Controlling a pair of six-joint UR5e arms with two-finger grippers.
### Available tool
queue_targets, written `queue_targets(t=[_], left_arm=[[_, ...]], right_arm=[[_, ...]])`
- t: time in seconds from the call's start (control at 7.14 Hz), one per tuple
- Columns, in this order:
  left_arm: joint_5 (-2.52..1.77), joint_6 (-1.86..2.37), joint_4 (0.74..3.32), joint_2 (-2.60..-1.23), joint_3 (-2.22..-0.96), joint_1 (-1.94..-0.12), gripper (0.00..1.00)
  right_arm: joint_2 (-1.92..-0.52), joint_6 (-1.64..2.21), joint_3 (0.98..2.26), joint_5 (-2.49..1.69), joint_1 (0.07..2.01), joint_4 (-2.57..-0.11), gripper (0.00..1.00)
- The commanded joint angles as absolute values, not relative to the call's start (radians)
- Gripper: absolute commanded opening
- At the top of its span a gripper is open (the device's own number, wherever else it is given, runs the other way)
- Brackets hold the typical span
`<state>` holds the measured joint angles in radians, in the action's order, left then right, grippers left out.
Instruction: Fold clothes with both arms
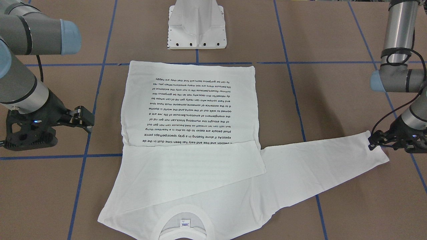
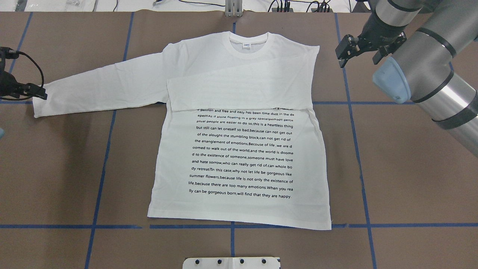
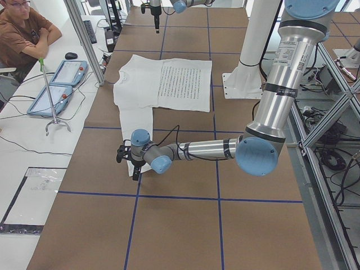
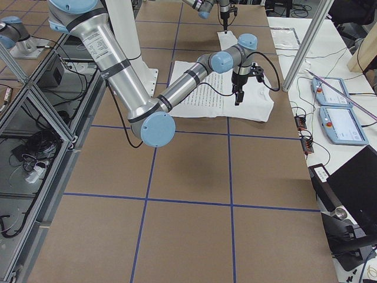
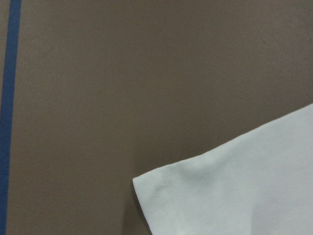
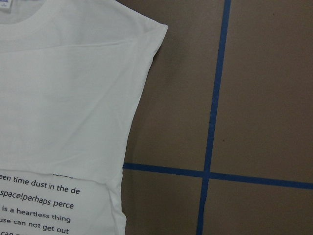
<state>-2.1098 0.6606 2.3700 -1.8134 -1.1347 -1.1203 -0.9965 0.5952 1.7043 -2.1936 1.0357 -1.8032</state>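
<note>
Left gripper [image 1: 373, 144] sits at the cuff [image 5: 215, 196] of the outstretched sleeve [image 2: 104, 84]. Its jaws are spread, not pinching cloth. From that claw the sleeve runs toward the robot's right, angling slightly away from the base up to the shoulder, so its long axis points from the claw into the T-shirt [image 2: 239, 157] body. Beyond that, the other sleeve lies folded across the chest. Right gripper [image 2: 357, 56] hangs spread wide and empty just beside the far shoulder, well apart from this cuff. I judge the left arm nearer for this fold. The T-shirt lies flat, print up, collar [image 2: 248, 37] away from the base.
</note>
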Motion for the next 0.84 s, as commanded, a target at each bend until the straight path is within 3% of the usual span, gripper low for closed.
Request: queue_targets(t=[0.0,0.7], left_arm=[[-2.109,0.661,2.372,-1.815,-1.135,-1.12,0.99],[-2.109,0.663,2.373,-1.815,-1.131,-1.118,0.95]], right_arm=[[-1.0,0.595,1.704,-2.194,1.037,-1.802,1.0],[-1.011,0.595,1.707,-2.192,1.037,-1.801,1.0]])
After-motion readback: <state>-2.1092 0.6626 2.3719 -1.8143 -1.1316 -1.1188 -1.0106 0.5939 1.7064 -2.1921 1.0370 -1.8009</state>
